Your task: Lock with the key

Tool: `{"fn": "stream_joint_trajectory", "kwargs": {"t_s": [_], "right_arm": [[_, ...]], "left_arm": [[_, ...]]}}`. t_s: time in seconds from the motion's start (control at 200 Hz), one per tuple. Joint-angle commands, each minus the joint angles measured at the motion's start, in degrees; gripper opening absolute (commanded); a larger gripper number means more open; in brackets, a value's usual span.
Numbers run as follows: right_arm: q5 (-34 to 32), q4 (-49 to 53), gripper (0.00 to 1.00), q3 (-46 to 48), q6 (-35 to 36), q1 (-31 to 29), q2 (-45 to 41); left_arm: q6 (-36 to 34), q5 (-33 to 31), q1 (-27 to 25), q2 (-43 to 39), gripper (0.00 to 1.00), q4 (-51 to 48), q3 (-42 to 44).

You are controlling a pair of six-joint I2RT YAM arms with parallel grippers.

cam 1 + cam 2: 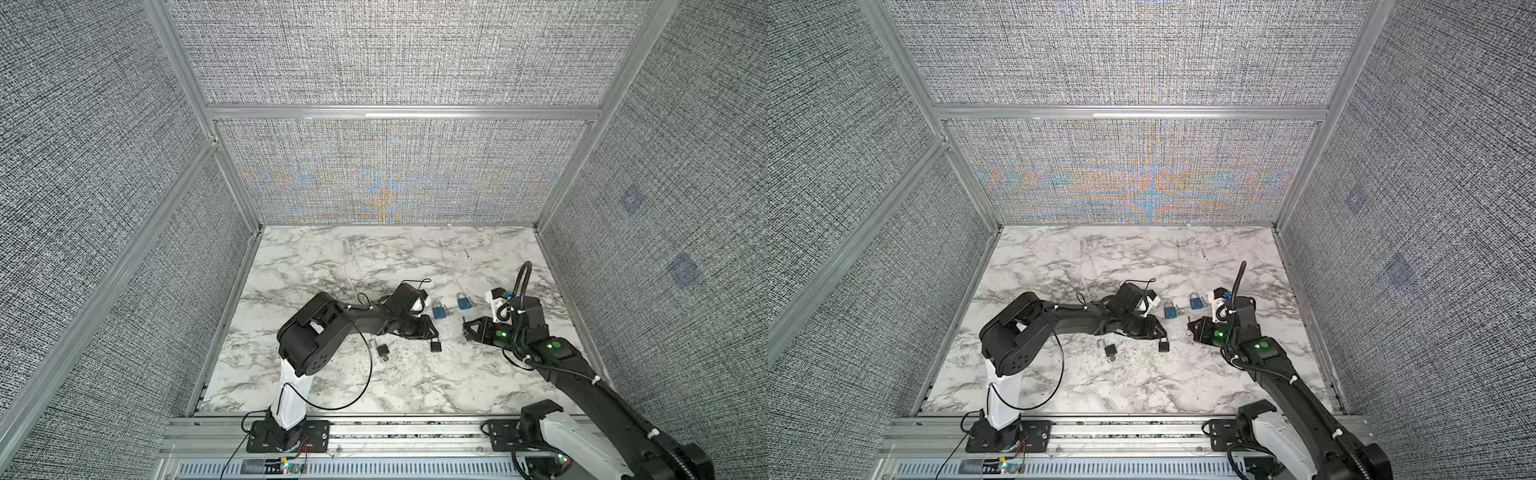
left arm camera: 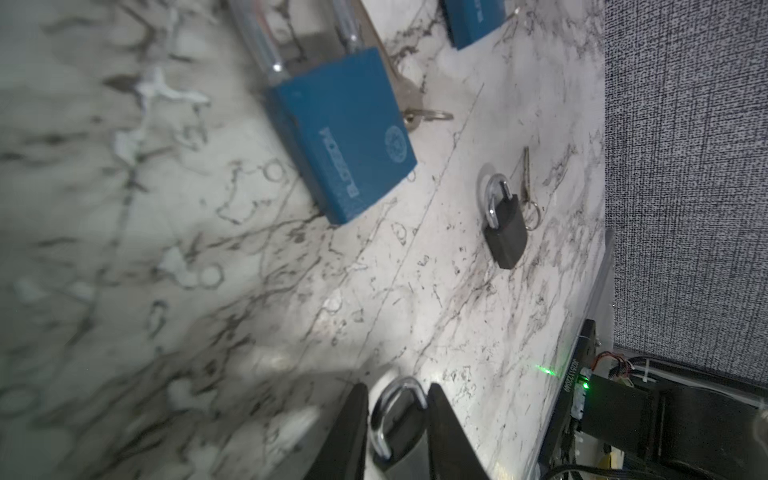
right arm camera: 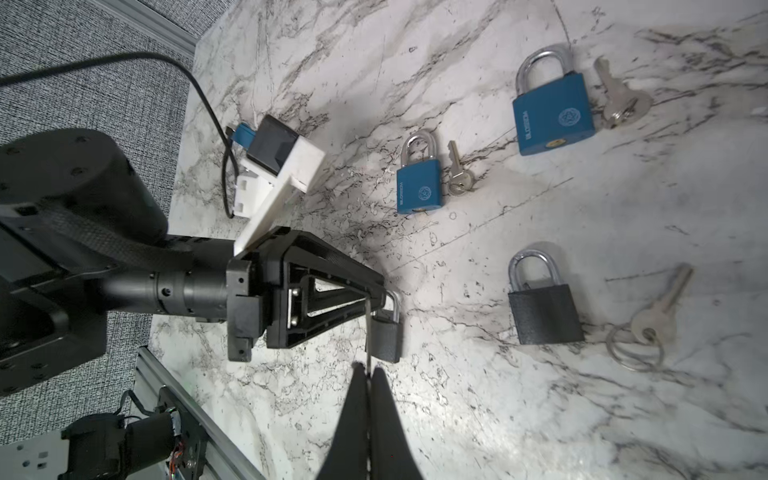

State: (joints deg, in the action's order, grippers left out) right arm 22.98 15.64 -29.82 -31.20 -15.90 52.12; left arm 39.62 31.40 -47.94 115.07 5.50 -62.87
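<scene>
Marble tabletop [image 1: 374,257] shows black padlock [image 1: 435,345], shackle rearward; key [image 3: 367,332] points toward it.

The left arm [image 1: 365,322] stretches toward three o'clock, left gripper [image 2: 397,388] apparently slightly parted; the right arm [image 1: 582,386] angles toward eleven o'clock, right gripper [image 3: 368,368] pinched tight.

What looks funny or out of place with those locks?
The small blue padlock, large blue padlock and big black padlock each lie beside their own keys. The small black padlock at the tip of the left gripper has none lying by it; instead the right gripper pinches the held key right next to it.
</scene>
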Motion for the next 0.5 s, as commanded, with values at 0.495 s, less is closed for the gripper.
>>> {"fn": "stream_joint_trajectory", "kwargs": {"t_s": [0.495], "right_arm": [[-2.7, -10.4, 0.00, 5.7, -4.6, -7.0, 11.2]], "left_arm": [[-2.9, -9.6, 6.5, -14.8, 0.28, 0.5, 8.1]]}}
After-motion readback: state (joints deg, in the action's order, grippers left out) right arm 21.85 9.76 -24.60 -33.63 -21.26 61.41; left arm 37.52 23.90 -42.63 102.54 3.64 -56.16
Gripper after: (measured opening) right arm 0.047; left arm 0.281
